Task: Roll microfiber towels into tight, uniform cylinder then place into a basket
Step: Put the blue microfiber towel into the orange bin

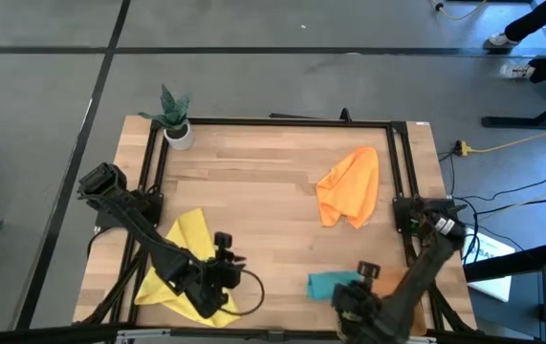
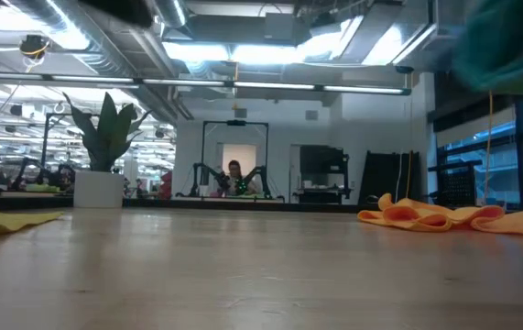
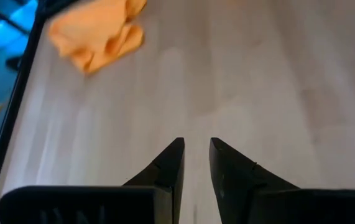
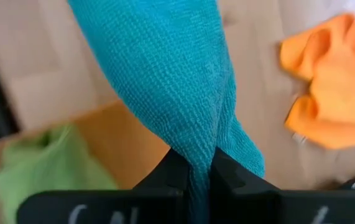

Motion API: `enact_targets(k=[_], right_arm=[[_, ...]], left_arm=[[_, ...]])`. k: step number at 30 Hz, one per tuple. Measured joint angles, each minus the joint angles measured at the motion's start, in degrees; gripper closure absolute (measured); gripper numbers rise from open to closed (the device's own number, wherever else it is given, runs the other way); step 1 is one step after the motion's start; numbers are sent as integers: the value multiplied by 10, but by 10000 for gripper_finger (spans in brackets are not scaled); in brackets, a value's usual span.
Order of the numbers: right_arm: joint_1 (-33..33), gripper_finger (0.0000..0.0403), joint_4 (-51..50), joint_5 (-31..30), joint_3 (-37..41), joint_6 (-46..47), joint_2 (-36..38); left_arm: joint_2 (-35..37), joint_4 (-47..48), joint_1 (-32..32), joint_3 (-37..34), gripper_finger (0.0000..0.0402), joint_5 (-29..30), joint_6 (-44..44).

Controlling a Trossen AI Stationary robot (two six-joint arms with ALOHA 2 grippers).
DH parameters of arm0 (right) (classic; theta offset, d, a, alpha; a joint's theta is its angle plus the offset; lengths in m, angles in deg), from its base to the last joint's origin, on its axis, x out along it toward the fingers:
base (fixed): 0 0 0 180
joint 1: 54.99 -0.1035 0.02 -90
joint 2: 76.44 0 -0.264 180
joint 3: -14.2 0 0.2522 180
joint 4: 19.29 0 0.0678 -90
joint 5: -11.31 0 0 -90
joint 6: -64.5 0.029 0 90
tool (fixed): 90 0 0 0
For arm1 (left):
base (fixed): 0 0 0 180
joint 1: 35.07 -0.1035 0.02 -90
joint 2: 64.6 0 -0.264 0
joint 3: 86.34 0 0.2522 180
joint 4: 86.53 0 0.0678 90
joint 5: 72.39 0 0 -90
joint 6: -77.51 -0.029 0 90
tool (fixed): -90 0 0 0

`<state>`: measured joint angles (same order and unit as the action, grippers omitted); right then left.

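Right gripper (image 4: 193,171) pinched shut on teal towel (image 4: 165,74), hanging lengthwise over the table's near right edge, beside the orange-brown basket (image 1: 387,279). Left gripper (image 3: 196,163) narrowly parted, empty, over yellow towel (image 1: 188,241); orange towel (image 1: 349,183) farther off.

A small white pot (image 1: 179,135) holding a green spiky-leaved plant (image 1: 172,103) stands at the light wooden table's (image 1: 263,196) far left corner.

- A robot lab or workshop: bare ceiling ducts (image 2: 105,46) and strip lights (image 2: 270,50).
- Another arm rig (image 2: 234,174) with a person (image 2: 234,174) behind.
- Cables (image 1: 516,143) across grey floor (image 1: 253,86).
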<state>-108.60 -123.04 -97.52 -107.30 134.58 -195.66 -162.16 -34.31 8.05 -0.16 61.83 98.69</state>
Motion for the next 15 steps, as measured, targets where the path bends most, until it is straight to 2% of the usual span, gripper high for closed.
enact_targets(k=[7,15], right_arm=[[-64,380,0,52,11,83,0],[-100,380,29,102,99,137,0]], left_arm=[[0,-61,18,8,335,0,-52],[0,-64,19,8,335,-4,-53]])
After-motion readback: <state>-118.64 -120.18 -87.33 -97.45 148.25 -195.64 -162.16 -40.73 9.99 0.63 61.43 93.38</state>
